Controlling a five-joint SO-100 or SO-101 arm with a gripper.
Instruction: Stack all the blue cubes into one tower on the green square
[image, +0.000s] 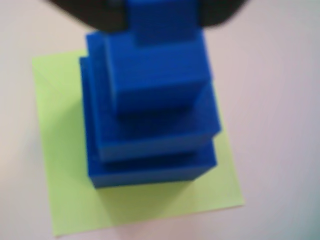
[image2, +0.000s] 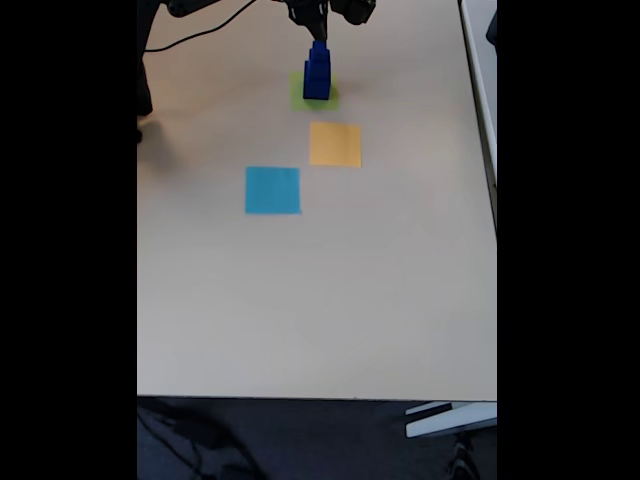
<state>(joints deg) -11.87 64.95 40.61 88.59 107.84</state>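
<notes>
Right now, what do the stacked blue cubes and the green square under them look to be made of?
The blue cubes: probably plastic or dense foam, solid and matte, with uniform colour, crisp edges and no glare; the blur leaves it open which. The green square: thin matte paper, lying flat on the table with sharp corners and a faint diagonal crease near its upper left corner in the wrist view.

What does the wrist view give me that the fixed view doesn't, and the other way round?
Wrist view alone: the four tiers apart, each smaller than the one below, with the end effector dark and blurred on either side of the smallest cube at the top. Fixed view alone: the orange-yellow square, light blue square and the table's edges. Both: the blue tower standing on the green square.
</notes>
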